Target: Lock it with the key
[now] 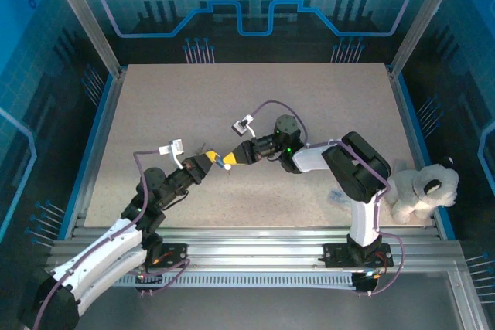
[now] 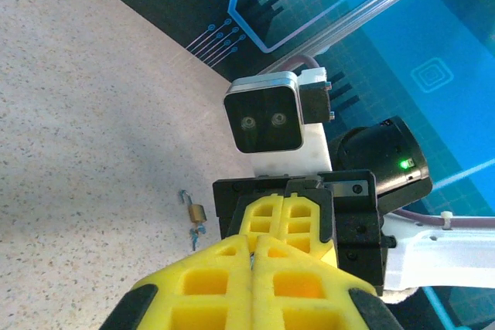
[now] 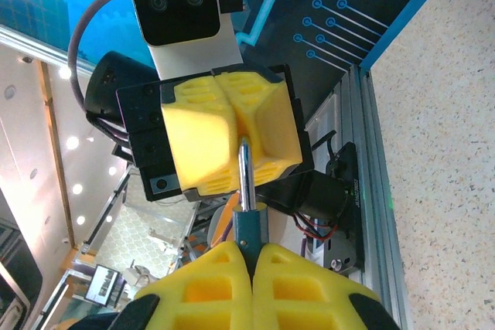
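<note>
As right hand (image 3: 251,251) clamps key or lock (image 3: 251,226), left hand (image 3: 240,130) pinches its tip.

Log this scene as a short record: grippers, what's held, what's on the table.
left gripper: shut, facing the right one above the table
right gripper: shut on teal piece
silver bar: sticks out of teal piece, tip at left gripper's finger seam; key or lock, cannot tell
padlock: brass, lying on table, apart from both grippers
plush: by table's right edge
</note>
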Motion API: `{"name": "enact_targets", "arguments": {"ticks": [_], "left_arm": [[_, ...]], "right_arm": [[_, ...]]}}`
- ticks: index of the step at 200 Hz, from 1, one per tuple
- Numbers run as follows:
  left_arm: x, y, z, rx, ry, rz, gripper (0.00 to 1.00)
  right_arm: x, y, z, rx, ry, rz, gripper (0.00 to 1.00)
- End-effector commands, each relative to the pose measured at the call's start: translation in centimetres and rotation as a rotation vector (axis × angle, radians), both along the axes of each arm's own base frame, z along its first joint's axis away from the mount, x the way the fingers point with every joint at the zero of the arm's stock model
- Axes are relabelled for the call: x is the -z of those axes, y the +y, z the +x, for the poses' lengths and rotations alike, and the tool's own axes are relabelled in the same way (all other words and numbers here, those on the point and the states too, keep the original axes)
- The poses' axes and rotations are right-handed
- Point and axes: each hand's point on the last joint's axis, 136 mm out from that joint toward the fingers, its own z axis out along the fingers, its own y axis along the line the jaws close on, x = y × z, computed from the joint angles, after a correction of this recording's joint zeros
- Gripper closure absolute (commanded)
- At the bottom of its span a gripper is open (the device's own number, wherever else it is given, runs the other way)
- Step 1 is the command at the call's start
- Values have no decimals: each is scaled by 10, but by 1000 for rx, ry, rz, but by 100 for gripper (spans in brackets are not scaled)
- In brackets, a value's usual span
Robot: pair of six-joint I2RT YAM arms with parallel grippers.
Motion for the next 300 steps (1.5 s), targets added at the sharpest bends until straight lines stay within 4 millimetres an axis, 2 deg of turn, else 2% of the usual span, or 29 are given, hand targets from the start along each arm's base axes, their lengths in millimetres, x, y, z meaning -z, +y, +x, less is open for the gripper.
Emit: {"name": "enact_targets", "arguments": {"ticks": [1,40,95,136,204,300], "left_arm": [[26,-7,-6,55,64,20,100],[25,-11,-6,71,66,-3,100],[31,-21,-10,102,77,0,100],[28,-30,-14,136,60,-6,100],[35,-35,-22,161,55,7,100],[36,-40,-28,180,48,6,100]], "right_arm": [[-20,-7,16,64,-75,68,100],[-14,-6,20,86,-64,47,100],[-23,-6,24,110,-63,62,100],[-25,-5,32,152,-60,44,100],[-51,-3,37,175,-71,81,100],[-61,4,40,223,-81,46,100]]}}
